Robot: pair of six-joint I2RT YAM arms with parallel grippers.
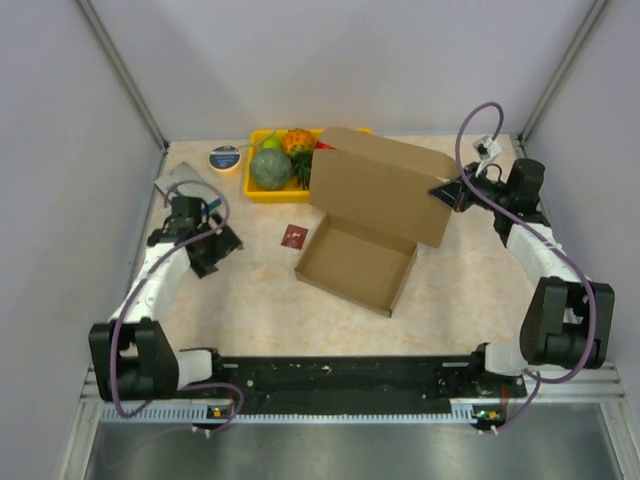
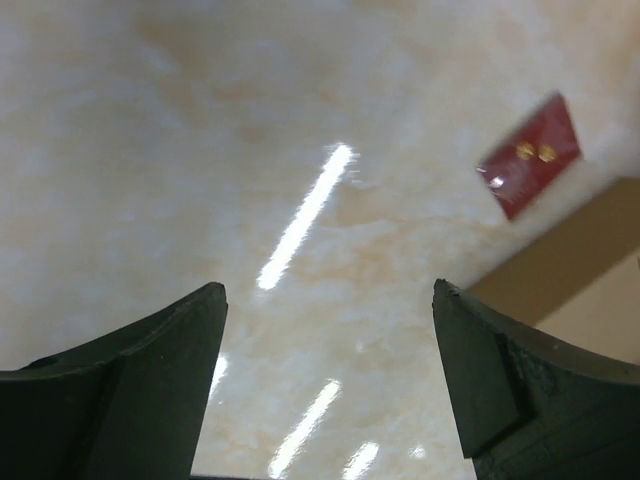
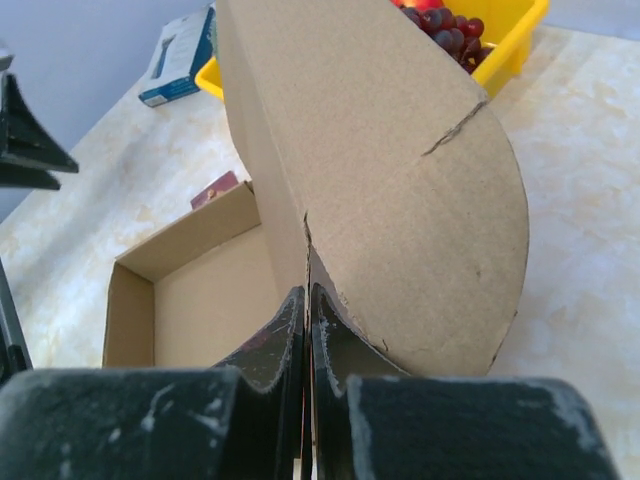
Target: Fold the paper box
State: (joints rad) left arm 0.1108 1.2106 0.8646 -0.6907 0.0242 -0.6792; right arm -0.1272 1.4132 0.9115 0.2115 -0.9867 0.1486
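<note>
The plain brown corrugated cardboard paper box [image 1: 355,262] sits near the middle of the pale marbled tabletop [image 1: 240,300], just in front of the yellow plastic tray [image 1: 262,193] of fruit. Its base is already a shallow rectangular tray with its walls standing, and the right wrist view shows an inside corner squared up. The large lid panel rises from the far wall, standing up at a slant rather than lying shut.

The right gripper [image 1: 447,192] holds the lid at its right-hand end. In its own camera the two dark fingers [image 3: 270,350] are pressed together with only the thickness of the cardboard between them, pinching the end of the fold where the long front flap meets the lid panel.

The left gripper [image 1: 213,250] hovers off to the left, apart from the box, jaws spread wide with nothing between them (its camera sees only bare table, a small dark-red packet [image 2: 530,155] and a corner of the cardboard).

By my reading the job is well past halfway: the base is formed and the lid is in hand. What remains, I judge, is to swing the lid down over the base and tuck its side ears and front lip inside the walls — the fiddly part, since the ears will likely need guiding in while the base is kept from sliding. The idle left arm looks the natural one to steady it.
</note>
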